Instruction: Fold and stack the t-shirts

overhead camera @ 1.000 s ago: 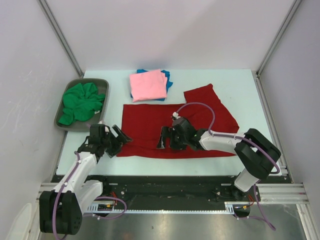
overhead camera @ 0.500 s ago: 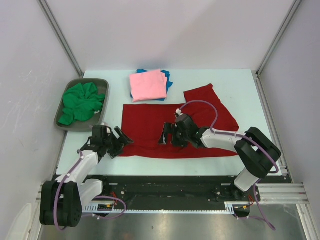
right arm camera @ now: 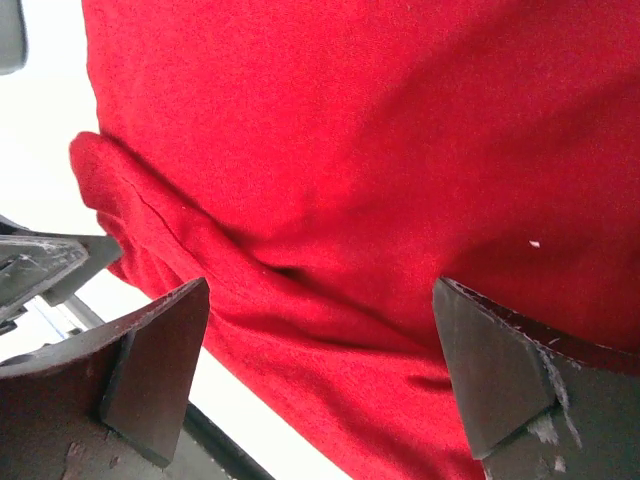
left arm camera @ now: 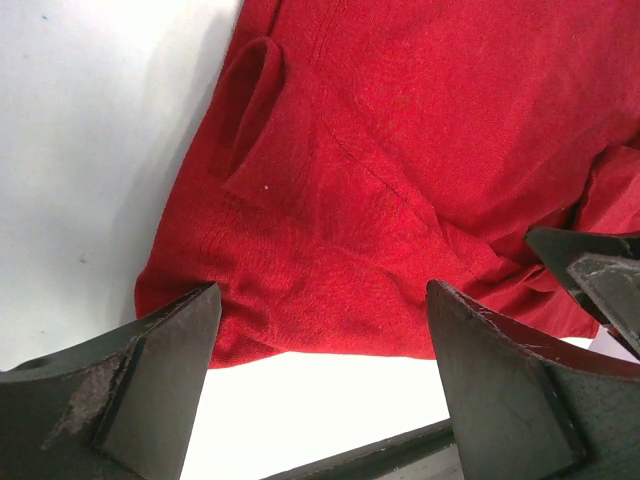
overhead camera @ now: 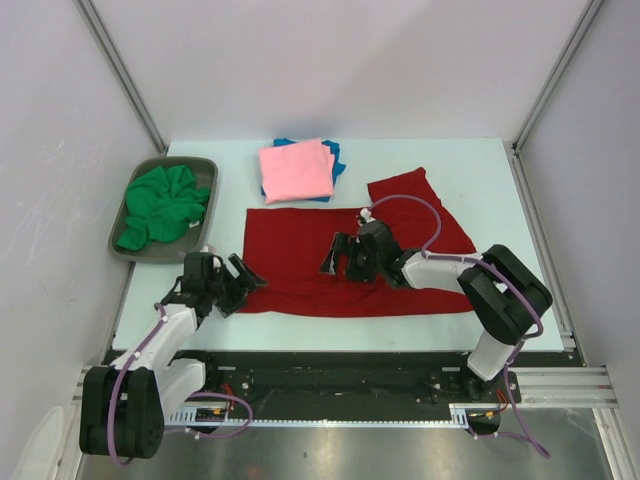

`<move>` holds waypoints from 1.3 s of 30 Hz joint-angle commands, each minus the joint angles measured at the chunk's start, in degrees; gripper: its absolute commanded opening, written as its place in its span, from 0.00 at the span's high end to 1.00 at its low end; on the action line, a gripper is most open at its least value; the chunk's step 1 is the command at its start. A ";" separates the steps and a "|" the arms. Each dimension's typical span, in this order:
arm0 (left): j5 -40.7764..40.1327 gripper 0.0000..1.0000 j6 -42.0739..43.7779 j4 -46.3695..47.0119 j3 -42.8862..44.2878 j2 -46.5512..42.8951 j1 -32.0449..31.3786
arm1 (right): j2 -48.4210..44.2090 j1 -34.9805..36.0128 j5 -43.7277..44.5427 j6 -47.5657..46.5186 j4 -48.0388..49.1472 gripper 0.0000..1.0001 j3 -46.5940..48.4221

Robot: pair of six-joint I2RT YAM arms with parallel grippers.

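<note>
The dark red t-shirt (overhead camera: pixel 300 250) lies spread flat in the middle of the table, with one sleeve (overhead camera: pixel 410 190) at the back right. A folded pink t-shirt (overhead camera: pixel 296 170) rests on a blue one (overhead camera: pixel 336 153) at the back. The green t-shirt (overhead camera: pixel 165 205) is bunched in the grey tray. My left gripper (overhead camera: pixel 242 285) is open at the red shirt's near left corner (left arm camera: pixel 190 300), over bare table at the hem. My right gripper (overhead camera: pixel 335 258) hangs open over the red shirt's middle (right arm camera: pixel 350 150), above a shallow fold. Nothing is between either pair of fingers.
The grey tray (overhead camera: pixel 200 163) stands at the back left, close to the left wall. The table's dark front rail (overhead camera: pixel 330 360) runs just below the red shirt's hem. Each gripper's tip shows in the other's wrist view.
My right gripper has moved a little away from the front edge, further onto the red shirt. The left gripper has stayed at the shirt's corner. Both stayed open.
</note>
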 commanded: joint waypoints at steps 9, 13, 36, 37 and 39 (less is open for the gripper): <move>-3.20 0.10 2.06 -1.67 -1.55 1.23 0.19 | -3.58 -2.56 12.95 -3.50 11.33 0.00 0.59; -3.20 0.10 2.06 -1.85 -1.55 0.97 0.10 | -10.80 -2.04 14.14 -6.32 6.96 0.00 0.68; -6.36 0.10 1.09 -3.87 -1.47 1.84 -0.51 | -10.66 7.37 5.70 -3.95 -14.35 0.00 -0.81; -6.45 0.10 1.09 -3.87 -1.55 2.02 -0.51 | -9.85 7.54 5.70 -3.77 -13.90 0.00 -0.90; -6.45 0.10 1.09 -3.78 -1.55 2.28 -0.60 | -7.75 7.72 5.26 -3.24 -12.32 0.00 -0.99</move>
